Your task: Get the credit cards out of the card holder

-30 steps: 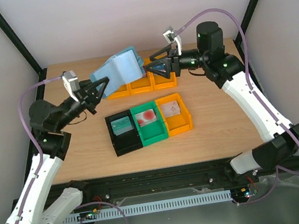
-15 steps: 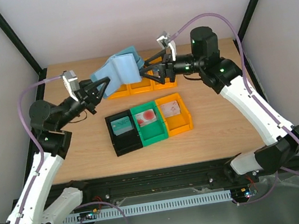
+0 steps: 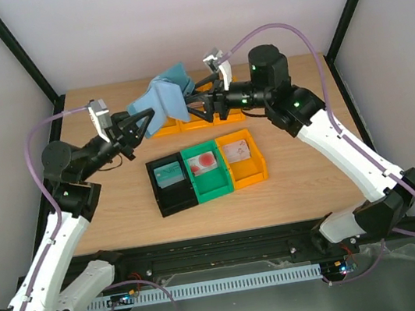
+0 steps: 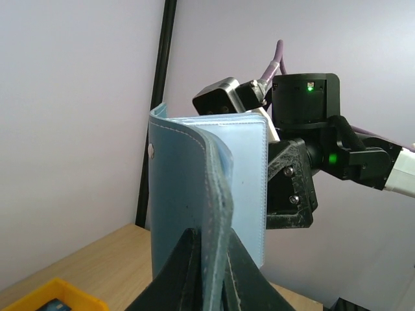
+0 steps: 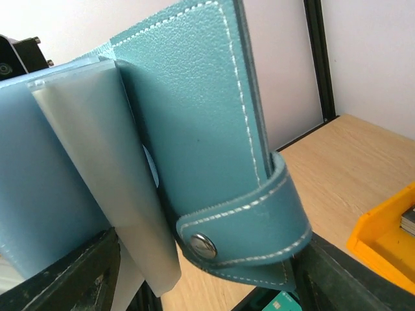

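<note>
One view alone shows a snap strap [image 5: 249, 223] on the card holder [image 5: 194, 103].

Card holder [image 3: 160, 98]: slate-blue grained bifold with pale stitching and paler blue inner faces. Frosted clear sleeves [image 5: 104, 162] fan out between the covers; whether they hold anything cannot be told. The closure strap [image 5: 259, 223] with its metal snap hangs undone. It is open and upright, off the table above the far orange bins [image 3: 186, 122], its lower edge pinched in the left gripper [image 3: 143, 123].

Credit cards [image 3: 205, 161]: three seen, each flat in its own near bin.
- Teal card [image 3: 169, 175] in the black bin [image 3: 173, 199].
- White card with red marks [image 3: 205, 161] in the green bin [image 3: 217, 184].
- Pale card [image 3: 238, 150] in the near orange bin [image 3: 253, 169].
</note>
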